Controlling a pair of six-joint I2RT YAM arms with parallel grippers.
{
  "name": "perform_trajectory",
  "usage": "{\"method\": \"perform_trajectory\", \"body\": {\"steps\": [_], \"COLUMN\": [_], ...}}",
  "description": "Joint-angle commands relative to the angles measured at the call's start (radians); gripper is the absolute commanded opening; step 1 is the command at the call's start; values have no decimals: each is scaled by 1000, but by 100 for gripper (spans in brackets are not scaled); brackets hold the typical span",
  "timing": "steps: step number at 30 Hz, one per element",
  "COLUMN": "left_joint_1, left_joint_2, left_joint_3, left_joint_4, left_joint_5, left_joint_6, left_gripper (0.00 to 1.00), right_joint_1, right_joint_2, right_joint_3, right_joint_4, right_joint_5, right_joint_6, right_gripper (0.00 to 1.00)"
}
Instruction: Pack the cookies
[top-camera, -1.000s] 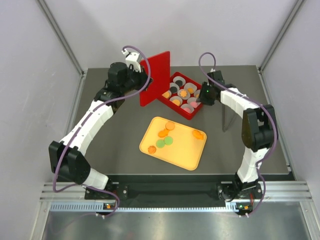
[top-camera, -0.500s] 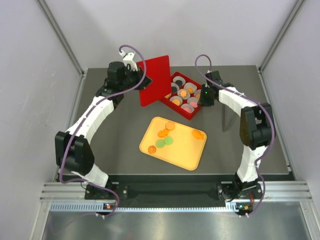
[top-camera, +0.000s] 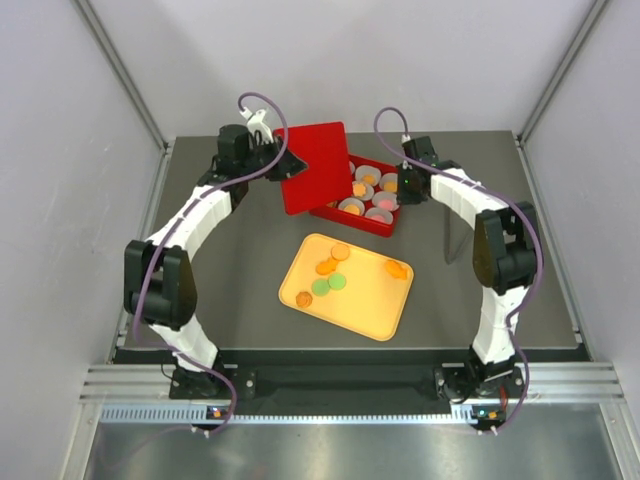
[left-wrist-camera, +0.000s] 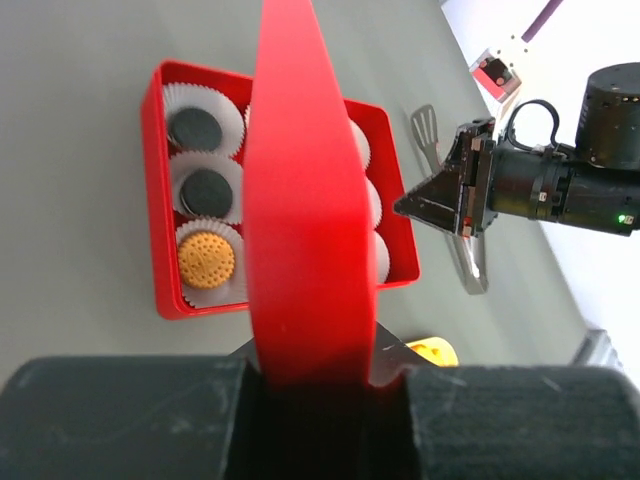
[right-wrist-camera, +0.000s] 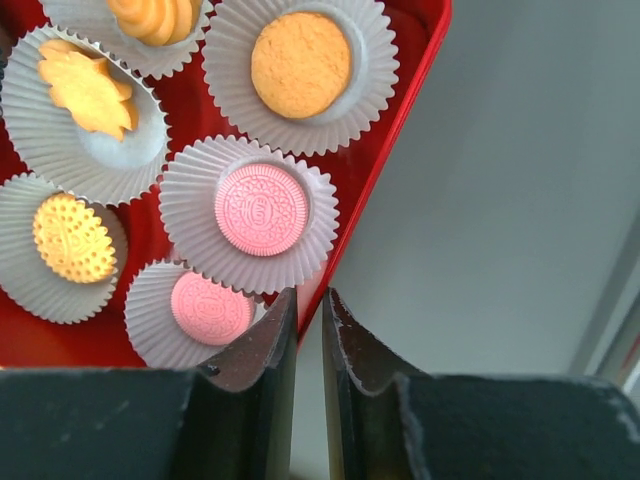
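Lid being held over box; both end effectors clamping.

The left end effector (left-wrist-camera: 320, 372) is gripping the flat red plastic lid (left-wrist-camera: 300, 230) by its edge, with fingers pressing on both faces. It is holding the lid tilted above the left part of the red square plastic box (top-camera: 362, 219). The right end effector (right-wrist-camera: 310, 305) is pinching the box's outer wall, fingers nearly together on the thin rim. Small flat round cookies (right-wrist-camera: 262, 210) are sitting in white pleated paper cups (right-wrist-camera: 185, 215) inside the box, with pink, orange and black ones showing. Six more cookies, four orange and two green, are lying loose on the yellow rectangular plastic tray (top-camera: 365, 305). The tray is resting on the dark grey table (top-camera: 240, 290), just in front of the box.
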Motion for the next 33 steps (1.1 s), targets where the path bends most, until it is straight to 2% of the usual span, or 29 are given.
{"method": "perform_trajectory", "body": {"steps": [1,7,16,24,28,33], "left_joint_1": [25,67,76,94,105,107], "left_joint_2": [21,101,190,262,307,331], "left_joint_3": [60,104,149,160,175,187], "left_joint_4": [112,158,216,293,353,351], "left_joint_5": [98,210,294,358,414,435], "left_joint_6": [-85,-189,-277,-356,-450,-458], "left_gripper": [0,0,0,0,0,0], "right_joint_1": [12,13,26,28,28,28], "right_joint_2": [23,35,47,39,38,56], "right_joint_3": [34,39,46,43,51,85], "right_joint_4": [31,74,126,151,154,136], "right_joint_5": [51,79,-1,-24,-58,-70], "right_joint_6": [-120,-211,-266,-269,-257,-256], "right_gripper": [1,0,0,0,0,0]}}
